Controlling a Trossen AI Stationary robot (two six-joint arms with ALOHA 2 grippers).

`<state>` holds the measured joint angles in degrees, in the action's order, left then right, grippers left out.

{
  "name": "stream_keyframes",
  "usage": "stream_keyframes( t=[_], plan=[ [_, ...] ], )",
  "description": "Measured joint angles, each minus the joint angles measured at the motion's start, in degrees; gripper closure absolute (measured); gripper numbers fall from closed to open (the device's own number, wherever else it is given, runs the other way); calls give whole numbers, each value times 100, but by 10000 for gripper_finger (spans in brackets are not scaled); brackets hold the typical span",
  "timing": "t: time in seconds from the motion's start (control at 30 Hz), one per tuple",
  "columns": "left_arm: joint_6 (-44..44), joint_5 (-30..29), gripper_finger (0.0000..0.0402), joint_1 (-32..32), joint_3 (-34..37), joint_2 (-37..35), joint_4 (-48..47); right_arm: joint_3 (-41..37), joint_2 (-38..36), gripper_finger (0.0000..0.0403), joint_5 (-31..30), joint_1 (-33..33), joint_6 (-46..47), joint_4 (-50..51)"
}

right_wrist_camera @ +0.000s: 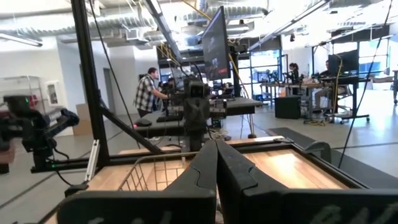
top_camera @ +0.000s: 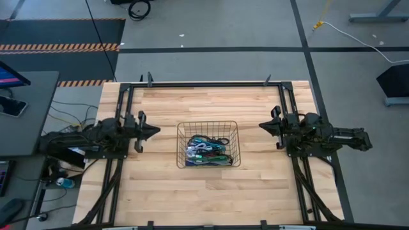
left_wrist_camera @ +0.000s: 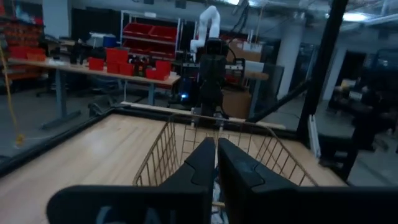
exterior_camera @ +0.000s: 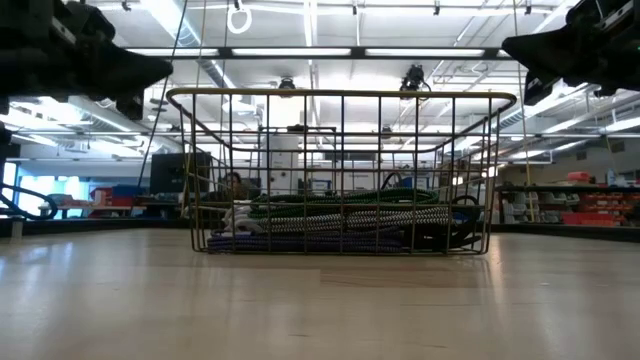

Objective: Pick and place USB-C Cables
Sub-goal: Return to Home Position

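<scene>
I have the cables [top_camera: 208,152] all lying in a heap at the bottom of the basket [top_camera: 181,144], which sits in the middle of the table [top_camera: 153,191]. From the side they fill only the low part of it, with green and white ones on top of purple ones, so the wire walls keep them from slipping out. I see no cable left out on the wood, so I think the picking is done and the arms only need to go and rest. The left gripper [top_camera: 155,130] hangs in the air at 9 o'clock from the basket, near it but not touching. Its 2 fingers [left_wrist_camera: 200,165] are pressed together with nothing in them. The right gripper [top_camera: 262,125] hangs at 3 o'clock, and its 2 fingers [right_wrist_camera: 202,168] are together and empty too. Both point at the basket and look higher than its rim, so I think I can pull them back without bumping it.
</scene>
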<state>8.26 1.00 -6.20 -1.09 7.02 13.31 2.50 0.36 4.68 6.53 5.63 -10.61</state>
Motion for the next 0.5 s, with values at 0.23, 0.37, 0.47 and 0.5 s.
stream_keyframes(
  t=[0.23, 0.37, 0.47, 0.5],
  plan=[
    [-153, 39, 377, 0, 62, -43, -80, 0, 0, 399, 16, 11, 190, 30],
    [232, 20, 377, 0, 60, -32, -723, 0, 0, 399, 16, 11, 223, 212],
    [336, 10, 377, 0, 60, -35, -866, 0, 0, 399, 16, 11, 313, 388],
    [309, -31, 377, 0, 60, -35, -835, 0, 0, 399, 16, 11, 355, 449]
  ],
)
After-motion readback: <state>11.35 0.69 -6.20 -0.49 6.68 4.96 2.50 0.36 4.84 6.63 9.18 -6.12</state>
